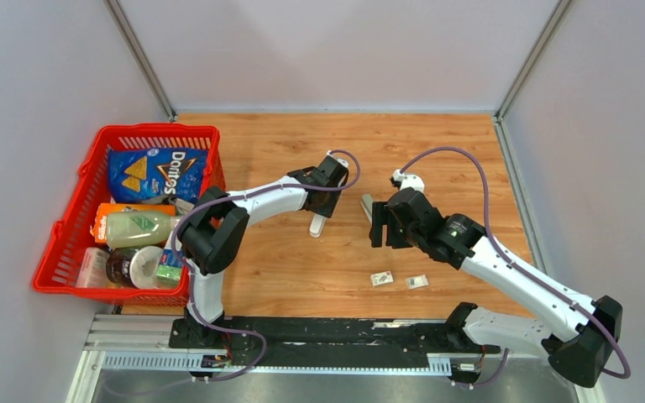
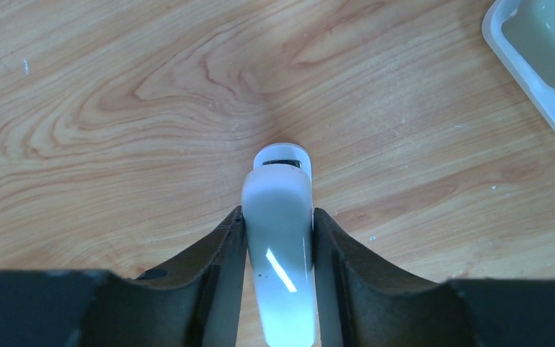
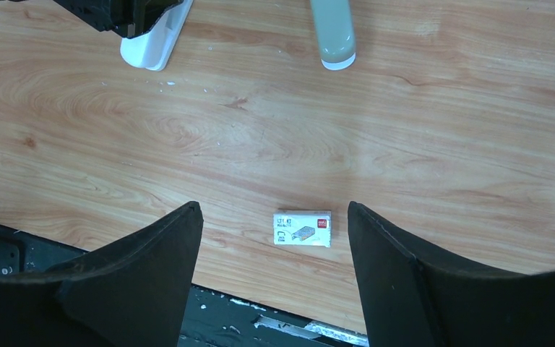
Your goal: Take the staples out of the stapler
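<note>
On the wooden surface (image 1: pixel 302 269), the left hand (image 2: pixel 278 217) is clamped on both sides of the white stapler (image 1: pixel 317 224) near the middle. The right hand (image 3: pixel 273 211) hangs wide open and empty above a small printed packet (image 3: pixel 302 229). No staples in sight, presumably inside the stapler, so the unloading looks barely begun.

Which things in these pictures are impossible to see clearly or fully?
The staples: none visible in any view; the white stapler hides its inside, left wrist view.
The white stapler's rear: cut off by the bottom edge, flanked by the left gripper.
The pale green object: cut by the top right corner, left wrist view.
The packet: print too small to read, right wrist view.
</note>
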Controlling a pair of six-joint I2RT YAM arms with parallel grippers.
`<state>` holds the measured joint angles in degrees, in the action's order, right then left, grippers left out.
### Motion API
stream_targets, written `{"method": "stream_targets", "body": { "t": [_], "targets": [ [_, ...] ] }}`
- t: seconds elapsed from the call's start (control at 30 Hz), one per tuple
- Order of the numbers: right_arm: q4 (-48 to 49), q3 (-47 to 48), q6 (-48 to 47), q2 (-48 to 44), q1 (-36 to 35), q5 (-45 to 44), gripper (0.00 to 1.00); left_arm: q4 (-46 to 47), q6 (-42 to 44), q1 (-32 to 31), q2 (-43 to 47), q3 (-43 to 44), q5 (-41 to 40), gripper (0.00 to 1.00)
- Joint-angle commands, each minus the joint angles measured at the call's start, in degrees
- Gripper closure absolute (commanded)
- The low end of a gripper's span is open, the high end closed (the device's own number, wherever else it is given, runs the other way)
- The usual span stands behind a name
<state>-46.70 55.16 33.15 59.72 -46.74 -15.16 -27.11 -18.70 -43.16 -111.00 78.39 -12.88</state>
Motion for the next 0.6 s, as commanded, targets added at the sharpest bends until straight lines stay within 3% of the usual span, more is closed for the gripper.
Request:
{"method": "stream_targets", "body": {
  "t": [0.0, 0.07, 0.17, 0.4, 0.57],
  "targets": [
    [1.87, -0.05, 0.08, -1.19, -0.10, 0.48, 0.24, 0.92, 0.59, -0.35, -0.18, 2.12, 0.84, 0.60],
    [2.05, -0.05, 0.08, -1.19, -0.10, 0.57, 0.24, 0.92, 0.77, -0.35, 0.17, 2.03, 0.84, 0.69],
    [1.79, 0.21, -0.01, -1.10, -0.11, 0.66, 0.24, 0.84, 1.21, -0.35, 1.57, 1.86, 2.16, 1.00],
    [0.21, 3.02, -3.87, -1.98, -0.10, 2.50, 0.26, 1.18, 2.35, -0.35, 13.06, -1.21, 12.52, 1.00],
    [-0.77, 7.06, -8.26, -3.21, -0.10, 7.49, 0.28, 1.19, 3.66, -0.35, 24.14, -5.70, 27.26, 1.00]
  ]
}}
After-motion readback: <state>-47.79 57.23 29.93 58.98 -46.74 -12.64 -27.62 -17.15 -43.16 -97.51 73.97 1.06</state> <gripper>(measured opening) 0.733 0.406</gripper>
